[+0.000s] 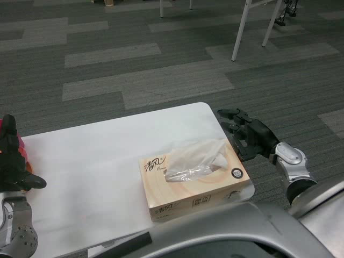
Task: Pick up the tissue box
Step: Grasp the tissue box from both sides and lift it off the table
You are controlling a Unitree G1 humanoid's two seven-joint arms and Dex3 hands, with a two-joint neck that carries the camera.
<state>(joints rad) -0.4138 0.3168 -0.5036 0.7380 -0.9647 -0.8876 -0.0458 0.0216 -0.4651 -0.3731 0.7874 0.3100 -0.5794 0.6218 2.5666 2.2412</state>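
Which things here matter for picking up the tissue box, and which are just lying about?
For the job:
- tissue box, near the table's front right corner
- right hand, open, just off the table's right edge
- left hand, at the table's left edge

Just about:
- white table
- white frame legs on the carpet behind

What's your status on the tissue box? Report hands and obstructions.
Right hand open, off the table's right edge, just clear of the tissue box. Left hand at the table's left edge, empty. Box flat on the white table, untouched. Nothing in the way.
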